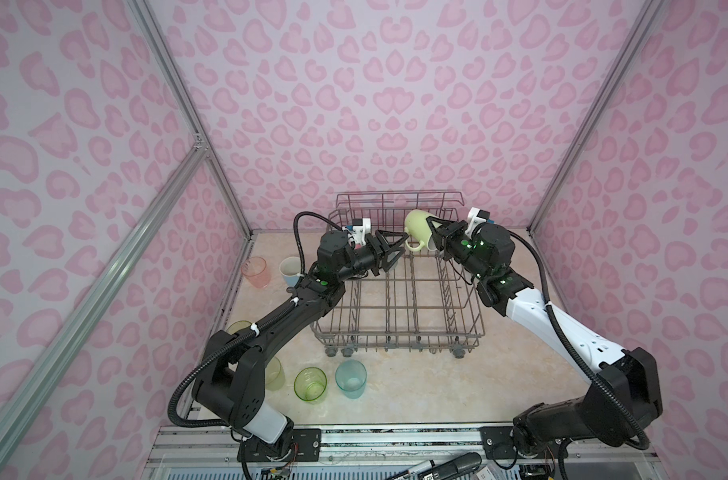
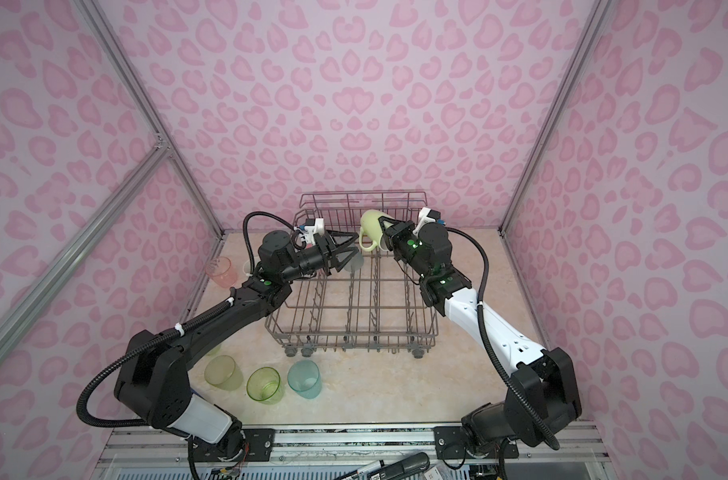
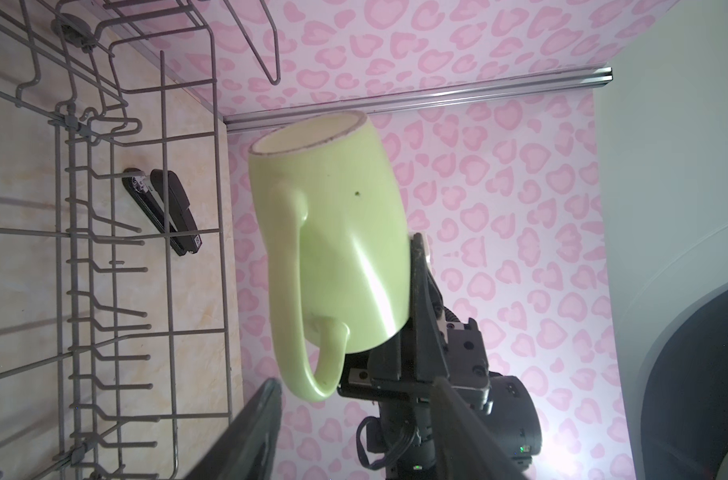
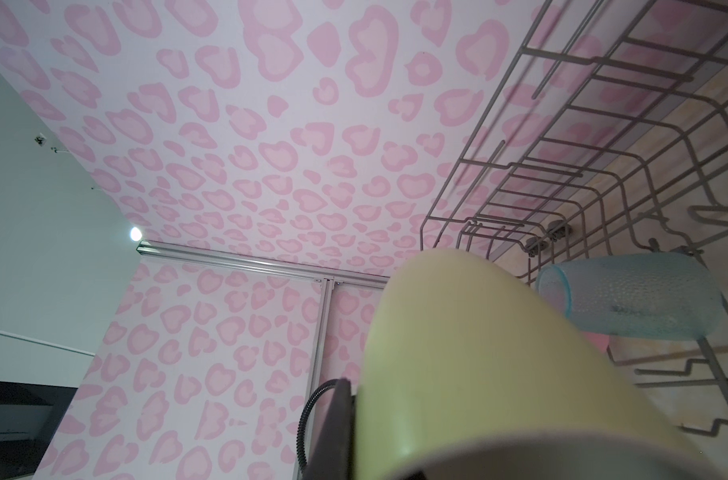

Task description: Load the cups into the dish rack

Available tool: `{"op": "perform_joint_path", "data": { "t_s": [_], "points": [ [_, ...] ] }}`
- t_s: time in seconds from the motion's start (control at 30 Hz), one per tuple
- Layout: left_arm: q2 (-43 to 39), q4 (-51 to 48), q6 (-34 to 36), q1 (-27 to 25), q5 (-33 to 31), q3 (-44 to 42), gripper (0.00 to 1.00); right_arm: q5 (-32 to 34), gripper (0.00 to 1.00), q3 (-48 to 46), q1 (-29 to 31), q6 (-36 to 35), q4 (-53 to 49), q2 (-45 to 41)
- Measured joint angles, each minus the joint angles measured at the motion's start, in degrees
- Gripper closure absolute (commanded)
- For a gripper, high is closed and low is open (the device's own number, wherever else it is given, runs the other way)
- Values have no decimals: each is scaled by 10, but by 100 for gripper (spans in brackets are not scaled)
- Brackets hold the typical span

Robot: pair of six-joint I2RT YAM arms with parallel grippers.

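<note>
Both arms reach in over the far half of the dish rack (image 1: 395,334), forearms rising from the near rail and wrists turned toward each other. R gripper (image 1: 436,233) is clamped on the mouth end of a light-green mug (image 1: 418,230). It holds the mug tilted on its side in the air above the rack's back rows, handle toward the L arm. L gripper (image 1: 399,248) faces it w/ jaws spread and nothing in them. The L wrist view shows its fingers (image 3: 250,424) either side of the handle, not touching it. Setting: a beige marble-look table (image 1: 437,386) in a booth of pink heart-print walls (image 1: 395,104) w/ aluminium frame bars (image 1: 84,307). Count, mugs: two, i.e. the green one aloft and a light-blue mug (image 1: 291,269) upright on the table left of the rack. Tumblers: six. One salmon tumbler (image 1: 255,272) stands just beside the blue mug. Three greenish ones stand at front left: a bright green tumbler (image 1: 310,384), a pale green tumbler (image 2: 223,372) and a third green tumbler (image 1: 234,326) mostly hidden behind the L arm. One teal tumbler (image 1: 350,378) is upright near the rack's front. One pale-blue tumbler (image 4: 628,303) lies on its side inside the rack. One black stapler (image 3: 163,212) lies on the table right of the rack.
</note>
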Motion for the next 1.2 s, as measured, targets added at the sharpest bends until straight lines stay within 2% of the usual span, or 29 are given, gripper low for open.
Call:
{"op": "perform_joint_path", "data": {
  "t_s": [0.5, 1.07, 1.2],
  "points": [
    [35, 8, 1, -5, 0, 7, 47, -8, 100, -4, 1, 33, 20, 11],
    [75, 20, -9, -17, -4, 48, 63, -6, 100, -4, 3, 30, 20, 9],
    [79, 23, -19, -22, -2, 50, 78, 2, 100, -4, 2, 26, 20, 7]
  ]
}}
